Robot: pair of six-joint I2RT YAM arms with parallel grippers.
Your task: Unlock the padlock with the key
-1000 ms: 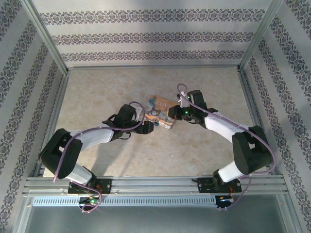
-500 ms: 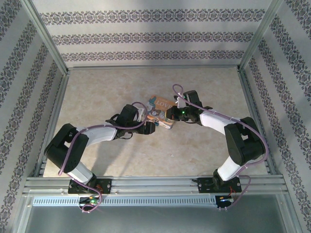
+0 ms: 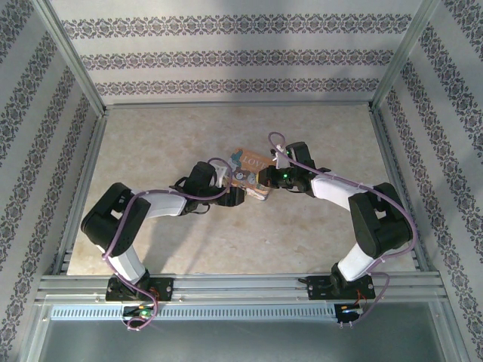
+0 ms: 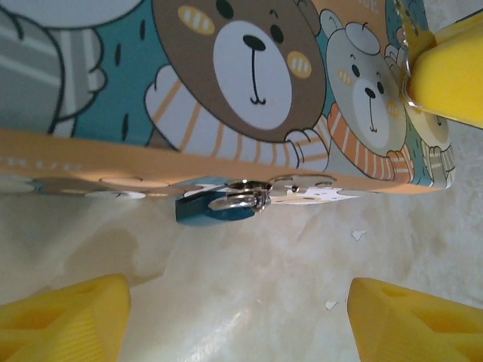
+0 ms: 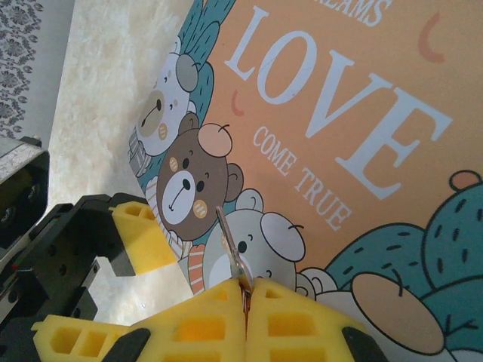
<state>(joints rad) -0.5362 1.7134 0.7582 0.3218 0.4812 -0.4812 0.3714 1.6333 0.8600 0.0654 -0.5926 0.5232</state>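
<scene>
Arms had drawn in: spread left gripper point(image 4: 238, 290) faced small blue metal padlock point(image 4: 215, 211); right gripper point(image 5: 245, 294) pinched thin silver key point(image 5: 229, 245), uninserted.

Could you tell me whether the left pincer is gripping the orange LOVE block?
No, the left pincer is open, its yellow fingers wide apart over bare table, short of the orange LOVE block.

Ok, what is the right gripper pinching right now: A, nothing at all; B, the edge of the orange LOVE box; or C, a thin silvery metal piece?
C: in the right wrist view the right gripper is shut on a thin silvery key that sticks out over the bears printed on the orange box.
</scene>
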